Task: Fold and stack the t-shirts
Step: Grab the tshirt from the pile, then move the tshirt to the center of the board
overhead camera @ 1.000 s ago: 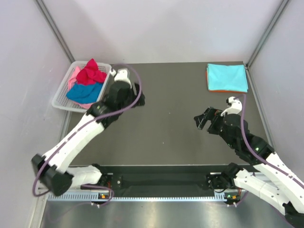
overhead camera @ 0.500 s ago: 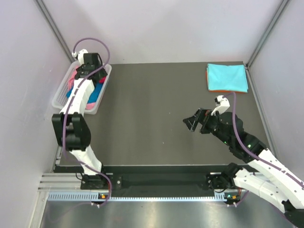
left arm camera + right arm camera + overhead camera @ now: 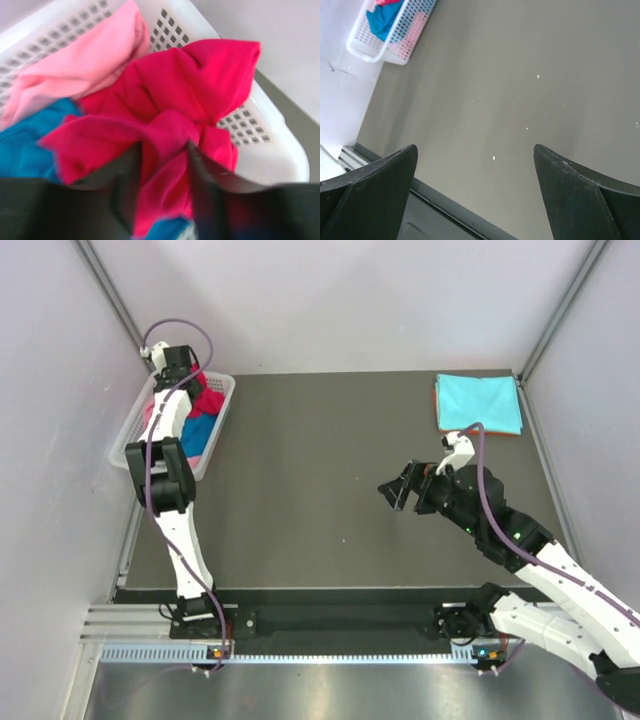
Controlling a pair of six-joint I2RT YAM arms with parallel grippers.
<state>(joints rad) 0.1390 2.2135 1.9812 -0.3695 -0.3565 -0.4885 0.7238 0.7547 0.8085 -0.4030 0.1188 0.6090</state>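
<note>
L gripper sat in the basket, jaws narrow astride a ridge of the red shirt; couldn't tell if clamped. Pink shirt & blue shirt lay beside the red, inside the basket. Step looked like pulling the red out: best pinch deep, lift straight up past the rim so pink & blue don't drag along. R gripper hung wide open, empty, well right of the basket. Turquoise shirt, folded on the orange shirt, lay opposite the basket by the wall; the table between gave spreading room.
</note>
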